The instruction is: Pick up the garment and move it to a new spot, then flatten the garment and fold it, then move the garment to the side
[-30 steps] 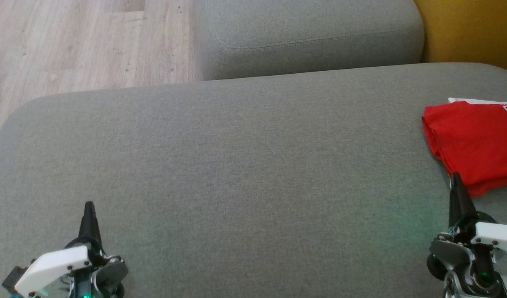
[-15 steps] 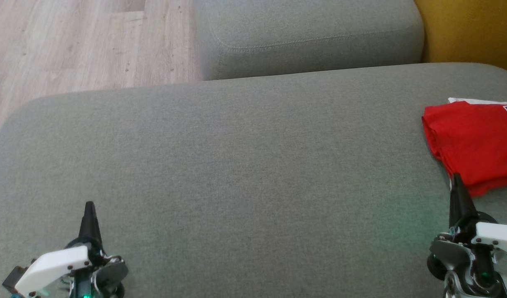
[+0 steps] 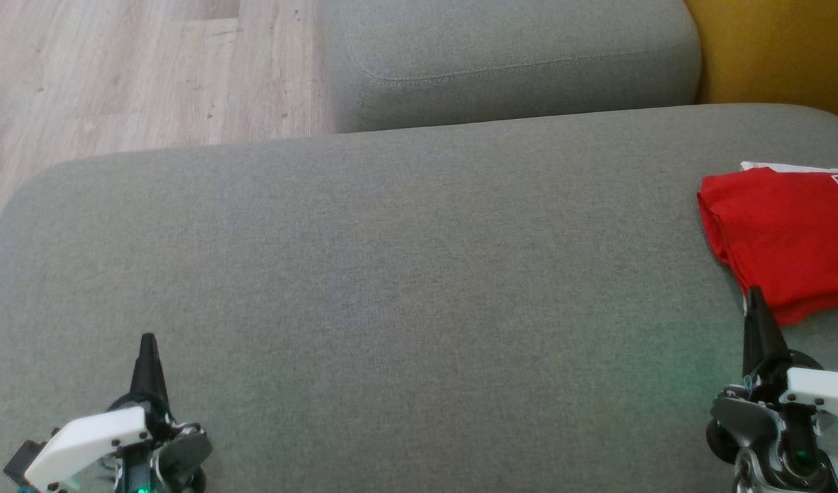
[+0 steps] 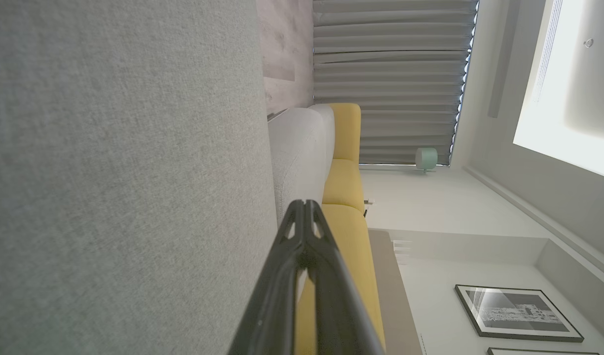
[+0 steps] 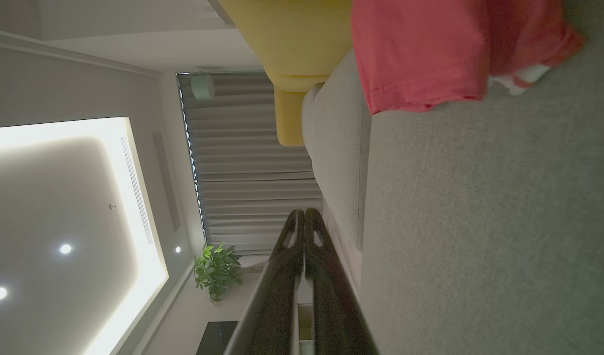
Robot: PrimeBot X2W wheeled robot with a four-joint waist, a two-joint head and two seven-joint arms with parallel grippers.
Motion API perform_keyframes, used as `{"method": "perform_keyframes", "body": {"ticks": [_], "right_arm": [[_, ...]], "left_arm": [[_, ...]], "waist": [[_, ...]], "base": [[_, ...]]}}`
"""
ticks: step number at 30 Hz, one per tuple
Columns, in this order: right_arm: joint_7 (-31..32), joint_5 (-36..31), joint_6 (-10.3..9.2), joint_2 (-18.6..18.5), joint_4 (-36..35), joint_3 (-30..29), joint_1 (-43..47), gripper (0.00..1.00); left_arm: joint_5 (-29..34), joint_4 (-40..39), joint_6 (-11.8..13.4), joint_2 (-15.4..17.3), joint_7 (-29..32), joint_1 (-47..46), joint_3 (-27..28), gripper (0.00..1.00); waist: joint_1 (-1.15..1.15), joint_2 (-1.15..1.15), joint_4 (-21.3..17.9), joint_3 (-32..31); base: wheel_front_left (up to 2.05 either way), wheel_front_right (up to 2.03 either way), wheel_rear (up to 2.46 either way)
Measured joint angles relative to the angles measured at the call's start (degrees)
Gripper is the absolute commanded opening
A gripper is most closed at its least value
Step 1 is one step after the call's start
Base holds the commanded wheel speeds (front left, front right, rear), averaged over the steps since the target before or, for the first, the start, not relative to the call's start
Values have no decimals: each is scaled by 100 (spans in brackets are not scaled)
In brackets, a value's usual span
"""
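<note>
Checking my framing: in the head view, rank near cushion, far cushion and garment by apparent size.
1. near cushion
2. far cushion
3. garment, smallest as seen, though the frame edge cuts it off

Sofa seat [image 3: 391, 274]: grey woven upholstery, broad, with rounded corners. Lying on it at its right edge: one red garment [image 3: 782, 233], folded, dark print at its far right, a strip of white fabric [image 3: 768, 166] showing along its far edge. Just behind the seat: second grey cushion [image 3: 508, 61]. To the left: pale wood floor [image 3: 118, 68].
</note>
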Motion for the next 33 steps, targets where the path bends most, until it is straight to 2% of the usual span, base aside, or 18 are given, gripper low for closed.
{"method": "perform_keyframes", "body": {"ticks": [33], "right_arm": [[1,0,0,0,0,-10,0,0]], "left_arm": [[2,0,-1,-10,19,0,12,0]], "waist": [[0,0,0,0]], "base": [[0,0,0]]}}
